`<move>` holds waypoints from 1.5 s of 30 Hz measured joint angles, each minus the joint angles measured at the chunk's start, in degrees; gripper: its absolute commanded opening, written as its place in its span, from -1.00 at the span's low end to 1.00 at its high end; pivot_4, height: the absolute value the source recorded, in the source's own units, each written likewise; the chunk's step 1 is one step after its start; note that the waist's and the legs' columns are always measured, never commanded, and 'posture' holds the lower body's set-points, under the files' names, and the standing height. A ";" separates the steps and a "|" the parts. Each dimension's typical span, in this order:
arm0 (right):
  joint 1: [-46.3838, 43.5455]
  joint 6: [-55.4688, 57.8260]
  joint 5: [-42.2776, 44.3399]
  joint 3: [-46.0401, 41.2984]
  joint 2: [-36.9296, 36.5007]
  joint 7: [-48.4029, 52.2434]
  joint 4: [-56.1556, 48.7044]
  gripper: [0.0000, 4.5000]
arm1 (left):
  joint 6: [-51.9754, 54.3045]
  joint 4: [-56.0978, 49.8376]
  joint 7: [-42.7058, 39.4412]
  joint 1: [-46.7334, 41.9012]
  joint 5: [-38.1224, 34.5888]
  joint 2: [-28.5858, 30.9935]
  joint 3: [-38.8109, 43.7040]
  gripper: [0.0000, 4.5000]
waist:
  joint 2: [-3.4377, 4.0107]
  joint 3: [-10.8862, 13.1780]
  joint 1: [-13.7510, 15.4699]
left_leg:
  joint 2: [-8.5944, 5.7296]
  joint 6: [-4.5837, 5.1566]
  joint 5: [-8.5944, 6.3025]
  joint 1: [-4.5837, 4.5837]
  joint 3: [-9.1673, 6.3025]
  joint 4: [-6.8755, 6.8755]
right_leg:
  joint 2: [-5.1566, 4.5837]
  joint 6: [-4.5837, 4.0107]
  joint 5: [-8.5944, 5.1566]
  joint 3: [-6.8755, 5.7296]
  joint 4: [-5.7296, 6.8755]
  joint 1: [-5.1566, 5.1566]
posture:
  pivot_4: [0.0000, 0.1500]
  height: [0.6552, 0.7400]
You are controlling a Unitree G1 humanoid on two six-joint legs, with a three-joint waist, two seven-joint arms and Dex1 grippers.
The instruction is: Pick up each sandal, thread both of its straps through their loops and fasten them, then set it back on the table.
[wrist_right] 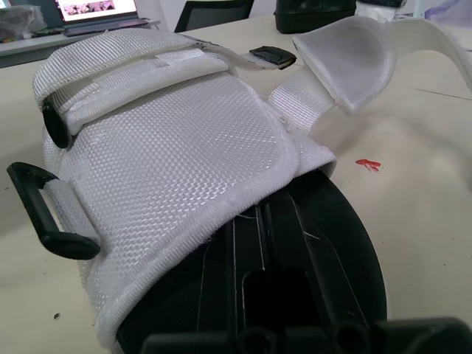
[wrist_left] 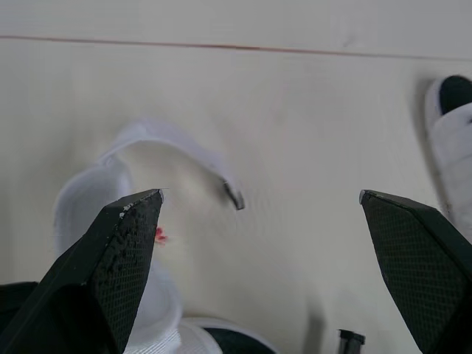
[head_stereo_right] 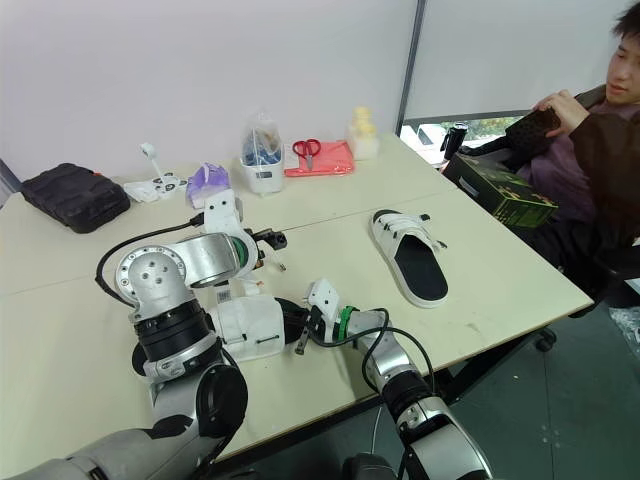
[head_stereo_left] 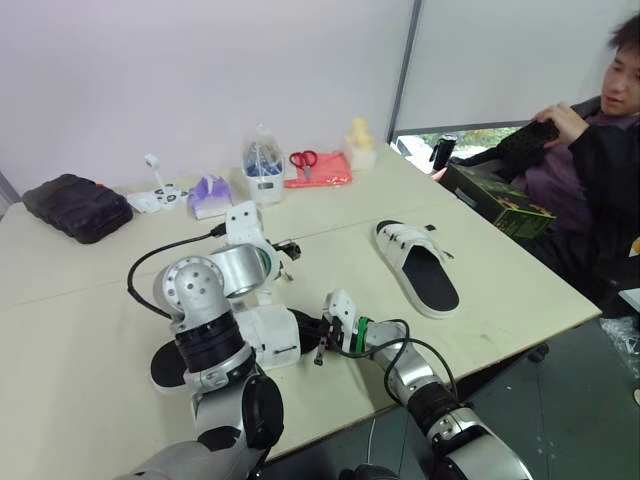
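One white sandal with a black footbed (head_stereo_left: 418, 265) lies flat at the right of the table, apart from both arms. The other sandal (head_stereo_left: 262, 335) lies near the front edge, under my left forearm. My right gripper (head_stereo_left: 322, 338) is shut on the end of its sole, and its white woven upper (wrist_right: 184, 162) and black loop (wrist_right: 48, 214) are close up. A loose strap (wrist_right: 354, 59) curls free on the table. My left gripper (wrist_left: 262, 203) hangs open above that strap (wrist_left: 177, 144) without touching it.
Along the back lie a black bag (head_stereo_left: 75, 205), a purple item (head_stereo_left: 208, 195), a clear container (head_stereo_left: 262, 165) and scissors on a red cloth (head_stereo_left: 312, 165). A green box (head_stereo_left: 495, 200) sits at the far right corner beside a seated person (head_stereo_left: 590, 150).
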 measured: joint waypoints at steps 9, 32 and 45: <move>0.06 -0.01 0.00 0.02 0.04 -0.07 -0.20 -1.00 | -9.45 0.72 -14.77 -0.82 3.75 7.76 -10.14 0.97 | 0.15 0.03 -0.01 | -0.03 -0.07 -0.03 -0.03 -0.02 -0.04 | 0.00 -0.03 -0.01 0.00 0.01 -0.18 | 1.00 1.00; -1.51 -0.05 -0.20 0.68 -0.17 1.13 0.57 -1.00 | -107.67 84.04 -40.07 -21.90 33.88 26.16 -25.33 0.97 | 0.07 0.09 0.00 | -0.03 0.16 0.05 -0.06 0.35 -0.05 | -0.02 0.00 0.09 0.02 0.27 -0.65 | 1.00 1.00; -1.71 -0.17 -0.17 0.75 -0.09 1.10 0.56 -1.00 | -33.70 44.44 -71.56 -8.55 29.39 39.10 -31.38 0.97 | -0.06 0.27 -0.08 | -0.03 0.16 0.06 -0.03 0.29 0.01 | -0.03 -0.04 0.08 0.18 0.72 -0.93 | 1.00 1.00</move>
